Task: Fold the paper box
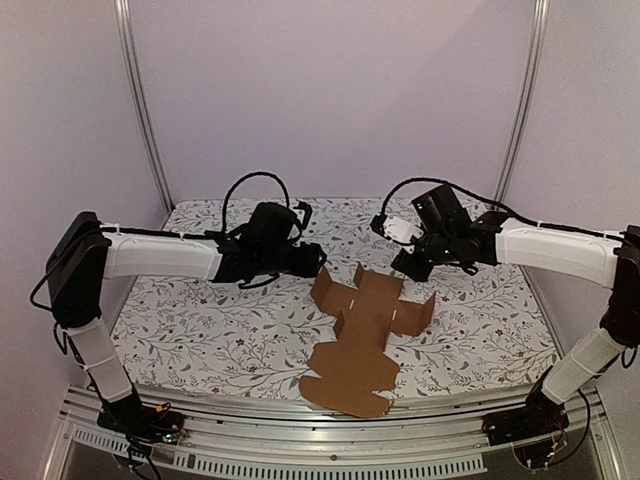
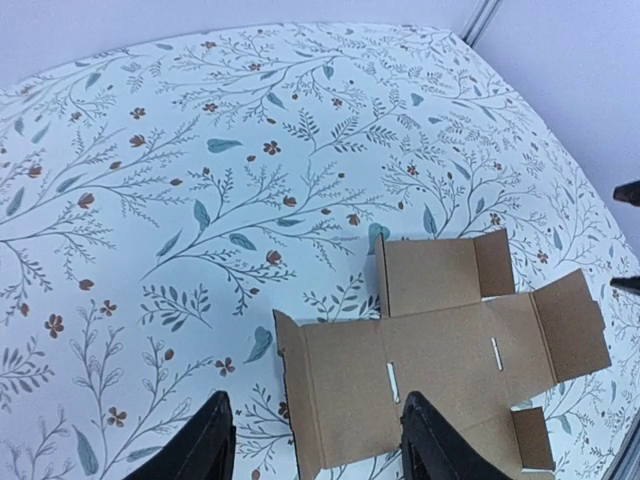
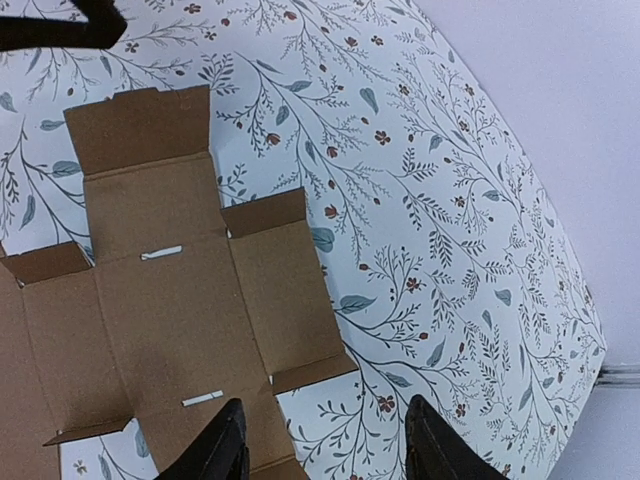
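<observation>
The paper box (image 1: 365,330) lies unfolded on the floral cloth as a brown cardboard sheet, with some side flaps raised a little. In the top view its near end reaches the cloth's front edge. My left gripper (image 1: 315,258) hovers at the sheet's far left corner. In the left wrist view the gripper (image 2: 320,445) is open over the paper box (image 2: 450,350), with a flap end below the gap. My right gripper (image 1: 405,265) hangs over the far right side. It (image 3: 325,450) is open too, over the paper box (image 3: 170,300) edge and bare cloth, holding nothing.
The floral cloth (image 1: 200,320) covers the table between plain walls, with metal posts (image 1: 140,100) at the back corners. An aluminium rail (image 1: 300,440) runs along the near edge by the arm bases. The left gripper's tip (image 3: 60,25) shows at the right wrist view's top left.
</observation>
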You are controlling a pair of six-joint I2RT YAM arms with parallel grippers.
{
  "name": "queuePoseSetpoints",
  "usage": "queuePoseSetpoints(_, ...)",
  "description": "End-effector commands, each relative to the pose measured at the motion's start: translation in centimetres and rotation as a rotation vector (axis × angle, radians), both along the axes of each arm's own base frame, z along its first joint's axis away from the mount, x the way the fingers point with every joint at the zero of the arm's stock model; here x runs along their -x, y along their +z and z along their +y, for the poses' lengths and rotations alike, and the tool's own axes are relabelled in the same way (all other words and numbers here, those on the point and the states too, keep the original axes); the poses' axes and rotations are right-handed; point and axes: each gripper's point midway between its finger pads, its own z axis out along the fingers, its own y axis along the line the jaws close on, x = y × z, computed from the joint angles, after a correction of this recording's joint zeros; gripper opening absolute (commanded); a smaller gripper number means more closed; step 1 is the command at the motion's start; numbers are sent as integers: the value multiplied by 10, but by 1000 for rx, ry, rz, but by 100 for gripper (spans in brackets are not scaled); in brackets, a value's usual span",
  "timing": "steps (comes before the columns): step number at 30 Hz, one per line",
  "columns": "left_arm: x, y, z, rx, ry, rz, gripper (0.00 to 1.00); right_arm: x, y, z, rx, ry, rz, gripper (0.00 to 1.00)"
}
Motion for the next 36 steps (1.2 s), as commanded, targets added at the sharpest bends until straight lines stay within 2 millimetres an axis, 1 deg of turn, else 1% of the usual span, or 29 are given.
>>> queuePoseSetpoints(1, 2, -47, 27, -211, 34, 224, 56, 8, -2, -12, -84, -44, 138, 56)
queuePoseSetpoints(3, 0, -54, 22, -214, 15, 267, 55, 5, 0, -18, -110, -55, 165, 66)
queuePoseSetpoints(6, 0, -66, 11, -212, -20, 332, 51, 4, -2, -23, -159, -45, 246, 71)
queuePoseSetpoints(8, 1, -76, 6, -222, -34, 375, 47, 3, -8, -25, -189, -36, 315, 74)
queuePoseSetpoints(11, -1, -90, 3, -235, -22, 408, 39, 0, -18, -29, -194, -44, 370, 75)
queuePoseSetpoints(14, -1, -94, 2, -238, -22, 413, 24, -3, -28, -32, -156, -61, 386, 75)
queuePoseSetpoints(17, -1, -92, -3, -238, -49, 373, 11, -7, -37, -35, -97, -59, 414, 71)
queuePoseSetpoints(18, -1, -89, -5, -240, -58, 342, 6, -7, -46, -36, -69, -56, 449, 70)
queuePoseSetpoints(20, 0, -80, -8, -237, -83, 253, 0, -13, -47, -34, -58, -44, 494, 67)
queuePoseSetpoints(21, 2, -74, -11, -229, -99, 198, 0, -15, -53, -34, -63, -46, 542, 66)
queuePoseSetpoints(24, 13, -54, -18, -190, -161, 39, 0, -27, -49, -33, -118, -74, 613, 66)
queuePoseSetpoints(25, 15, -46, -21, -173, -177, -7, 0, -30, -51, -33, -127, -82, 637, 66)
queuePoseSetpoints(26, 18, -42, -20, -161, -175, -34, 0, -32, -49, -33, -134, -88, 651, 67)
queuePoseSetpoints(31, 28, -28, -15, -123, -173, -122, 0, -26, -55, -31, -111, -84, 753, 67)
queuePoseSetpoints(33, 30, -25, -14, -124, -164, -143, 0, -21, -59, -29, -115, -80, 805, 67)
queuePoseSetpoints(36, 31, -25, -12, -130, -153, -154, 0, -10, -66, -24, -127, -76, 897, 63)
